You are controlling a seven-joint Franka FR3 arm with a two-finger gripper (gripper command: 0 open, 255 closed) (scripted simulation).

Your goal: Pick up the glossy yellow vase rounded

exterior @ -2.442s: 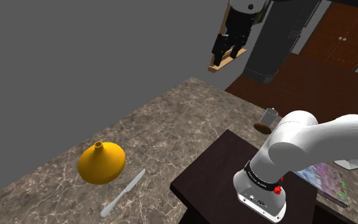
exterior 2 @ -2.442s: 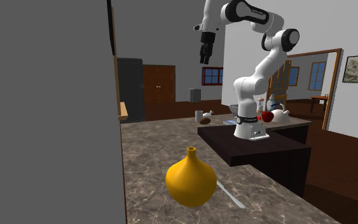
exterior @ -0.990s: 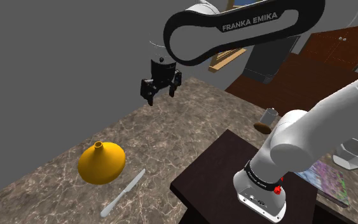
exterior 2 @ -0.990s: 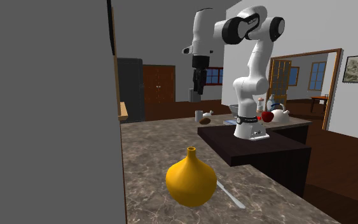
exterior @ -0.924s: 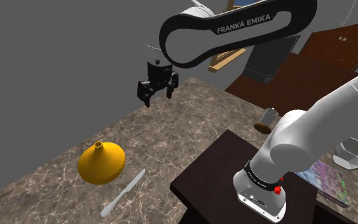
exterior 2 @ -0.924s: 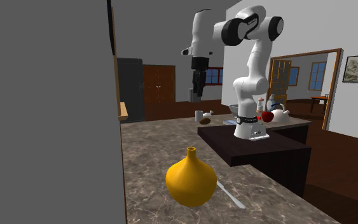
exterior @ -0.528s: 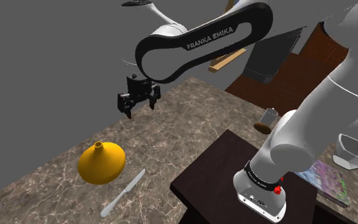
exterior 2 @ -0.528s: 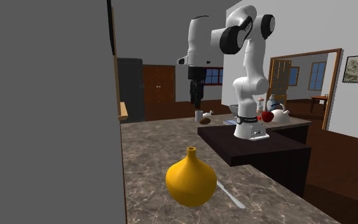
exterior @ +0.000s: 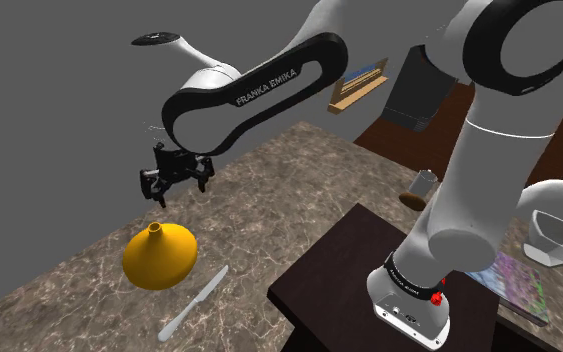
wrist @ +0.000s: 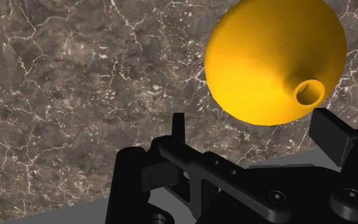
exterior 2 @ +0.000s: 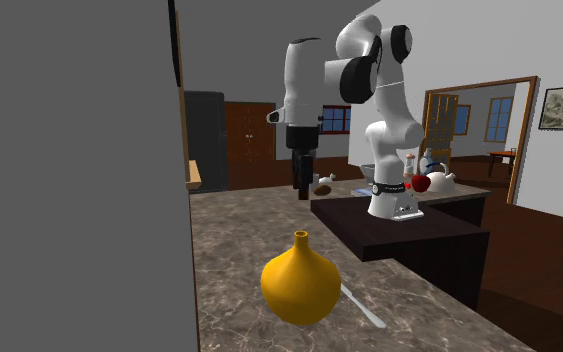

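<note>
While our jaws hang open above the table (exterior: pixel 287 212), the yellow vase (exterior: pixel 159 257) stands untouched at the shoulder view's lower left. We judge this the approach; next we must descend and close on its narrow neck.

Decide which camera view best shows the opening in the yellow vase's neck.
Wrist view: the yellow vase turns its opening toward the camera. Shoulder view shows it slanted; second exterior view shows the rim side-on.
</note>
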